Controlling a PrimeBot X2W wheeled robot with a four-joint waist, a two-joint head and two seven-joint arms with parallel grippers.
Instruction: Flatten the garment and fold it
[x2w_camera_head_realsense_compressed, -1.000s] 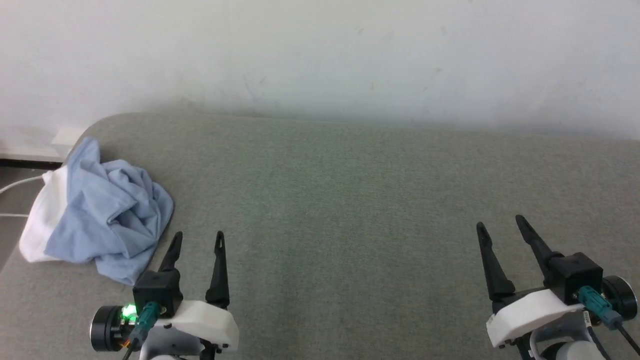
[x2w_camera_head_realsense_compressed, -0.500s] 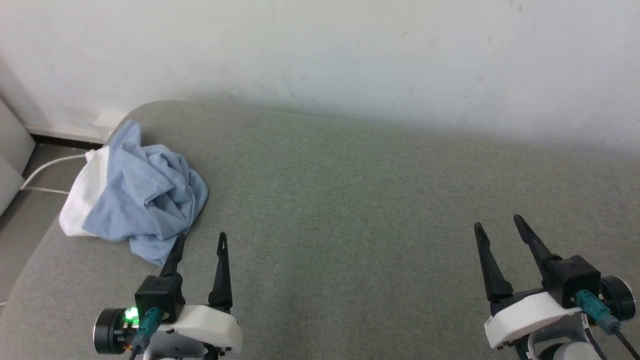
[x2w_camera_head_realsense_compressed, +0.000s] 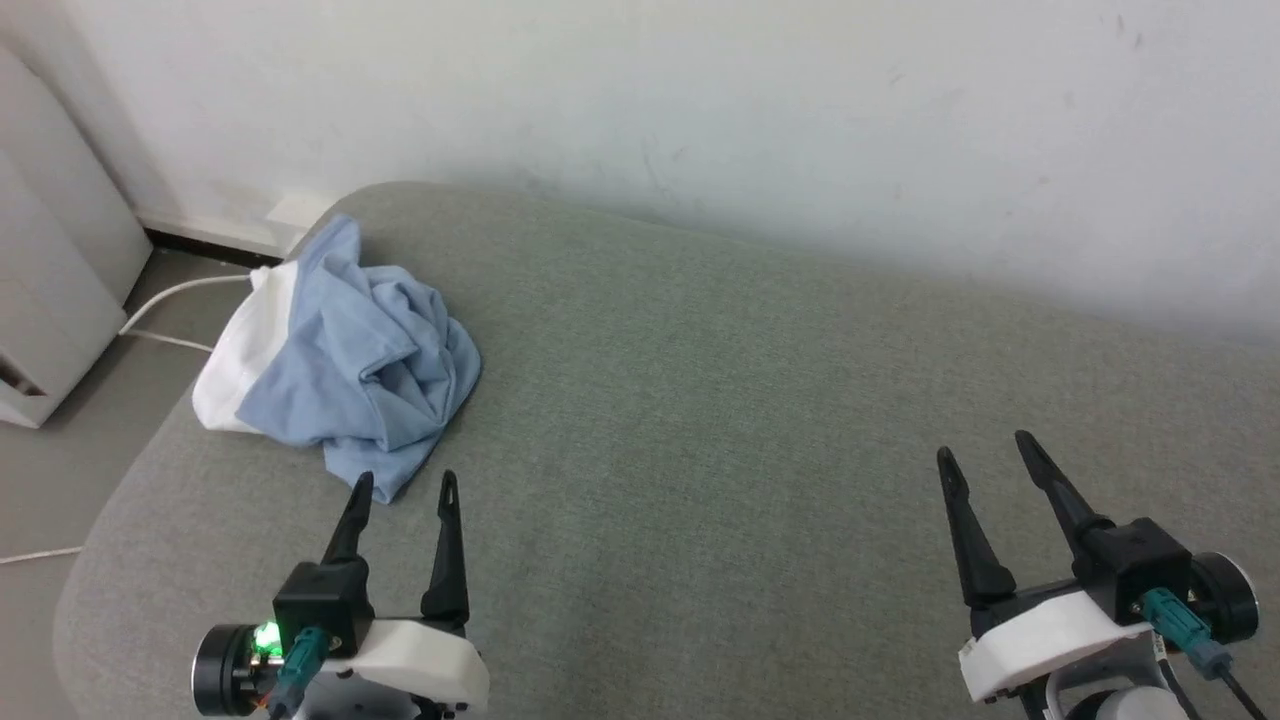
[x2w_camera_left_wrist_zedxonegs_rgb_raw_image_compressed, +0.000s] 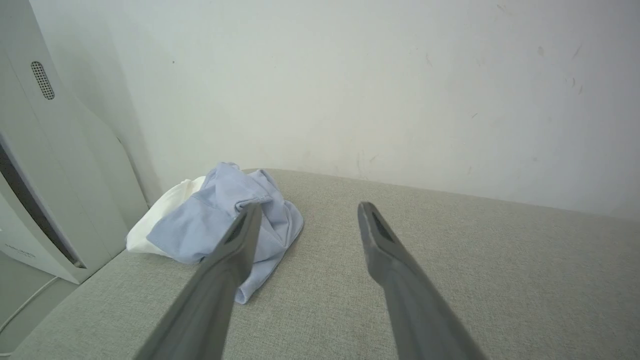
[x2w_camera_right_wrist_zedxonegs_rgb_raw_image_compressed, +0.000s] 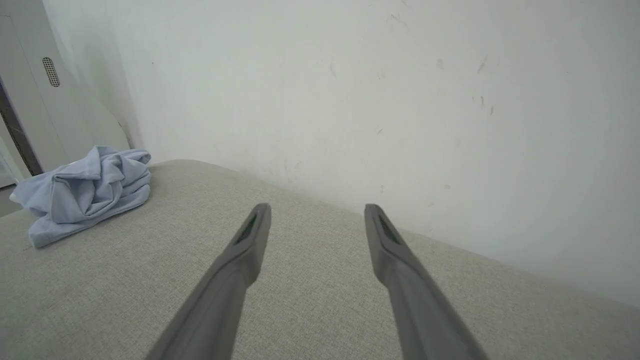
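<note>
On the grey cushion, ten o'clock of head view: the garment (x2w_camera_head_realsense_compressed: 350, 370), a crumpled heap, unfolded, at the cushion's left end near the wall.
Garment, colour: light blue, with a white portion at its nine o'clock side.
Garment, other views: eight o'clock in the left wrist view (x2w_camera_left_wrist_zedxonegs_rgb_raw_image_compressed: 215, 225); nine o'clock in the right wrist view (x2w_camera_right_wrist_zedxonegs_rgb_raw_image_compressed: 85, 192).
Left gripper (x2w_camera_head_realsense_compressed: 405, 478): seven o'clock of head view, jaws spread, nothing between them; left fingertip just beside the heap's nearest fold, contact cannot be told.
Right gripper (x2w_camera_head_realsense_compressed: 982, 447): four o'clock, jaws spread, holding nothing, well apart from the garment.
Cushion (x2w_camera_head_realsense_compressed: 700, 400): grey woven fabric, rounded corner.
Wall (x2w_camera_head_realsense_compressed: 700, 100): pale, scuffed, at twelve o'clock.
Cabinet (x2w_camera_head_realsense_compressed: 50, 270): white, at nine o'clock, on the floor (x2w_camera_head_realsense_compressed: 60, 470).
Cable (x2w_camera_head_realsense_compressed: 175, 292): white, between cabinet and garment.
</note>
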